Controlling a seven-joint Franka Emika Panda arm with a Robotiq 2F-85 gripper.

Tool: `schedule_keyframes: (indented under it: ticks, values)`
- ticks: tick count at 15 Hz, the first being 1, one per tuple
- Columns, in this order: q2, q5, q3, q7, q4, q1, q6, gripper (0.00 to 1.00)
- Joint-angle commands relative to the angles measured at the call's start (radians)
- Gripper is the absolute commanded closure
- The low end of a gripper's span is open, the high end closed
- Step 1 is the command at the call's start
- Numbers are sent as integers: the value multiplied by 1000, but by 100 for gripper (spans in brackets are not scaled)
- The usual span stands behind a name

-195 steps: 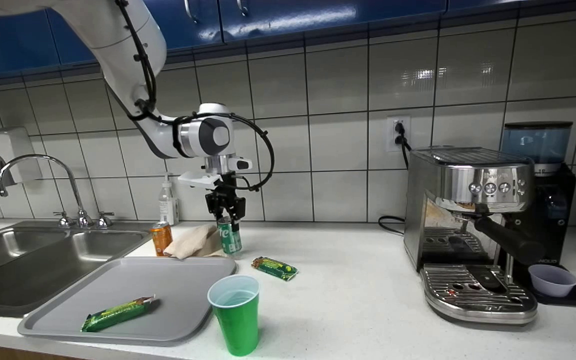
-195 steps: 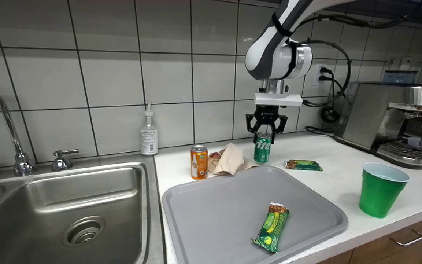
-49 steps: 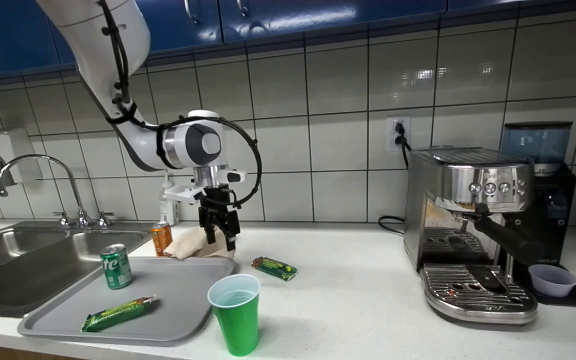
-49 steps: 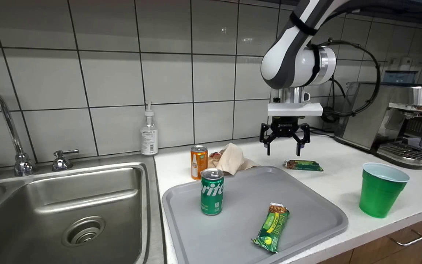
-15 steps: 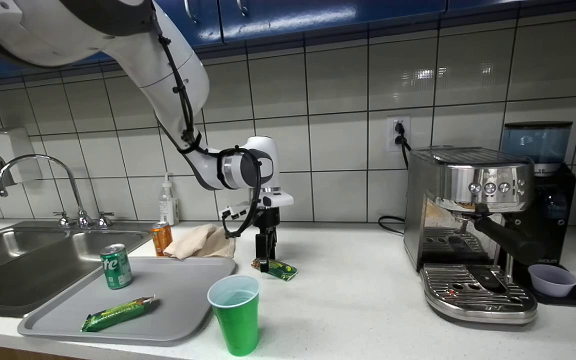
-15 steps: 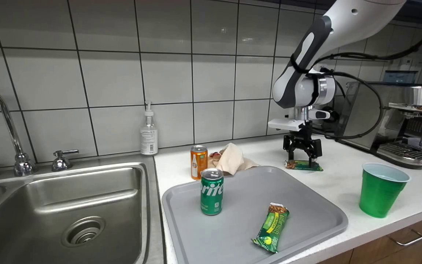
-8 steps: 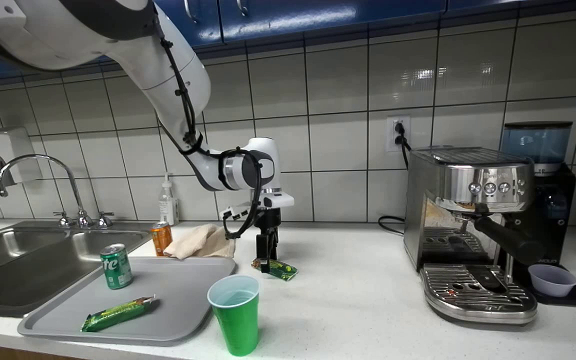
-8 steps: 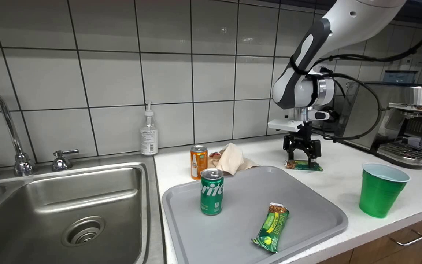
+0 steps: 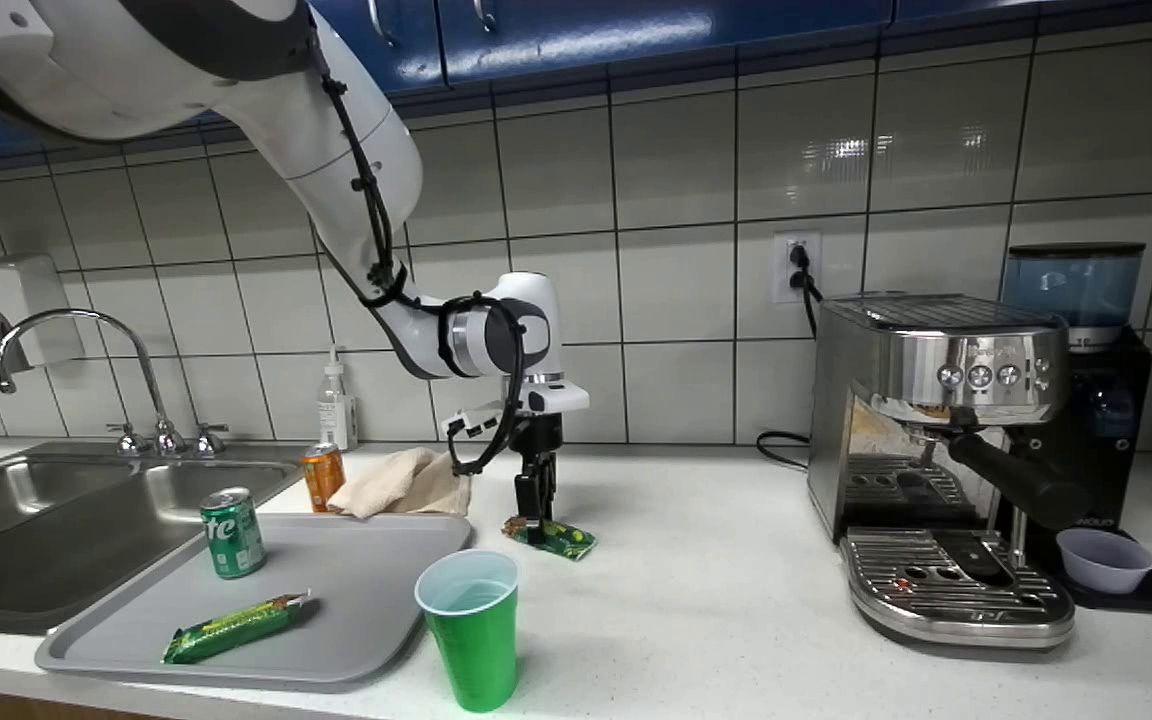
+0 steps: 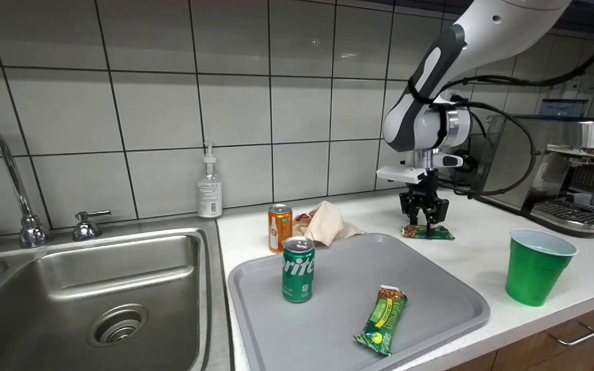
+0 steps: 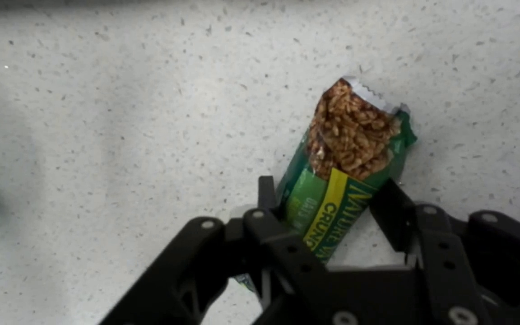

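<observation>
The gripper [image 11: 327, 203] is held low over a green-wrapped granola bar [image 11: 355, 131], which is laid flat on the white counter [image 11: 151, 135]; the bar is straddled by both fingers [image 11: 266, 192], but whether it is pinched cannot be told. In an exterior view, a beige cloth [image 9: 396, 485] is seen near the gripper, beside a gray tray [image 9: 366, 580] on which an upright green can [image 9: 233, 535] and a second bar [image 9: 236, 628] are set. A green cup [image 9: 476, 640] is placed near the tray, and an orange can [image 9: 323, 478] is stood beside the cloth. Farther off, a sink [image 9: 186, 495] and an espresso machine [image 9: 936, 350] are backed by a tiled wall [image 9: 676, 290].
</observation>
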Motion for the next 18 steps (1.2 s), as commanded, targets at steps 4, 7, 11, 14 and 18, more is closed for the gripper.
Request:
schedule_keyframes:
  ticks: [4,7,11,14,18]
  values:
    - [12,11,17,10,41,-21,-29,85]
    - [11,11,16,10,41,-21,-27,86]
    - [-4,12,19,-1,29,-23,-25,86]
    - [-24,9,21,-15,9,-22,-16,86]
    - [-48,3,28,-37,-16,-17,-8,86]
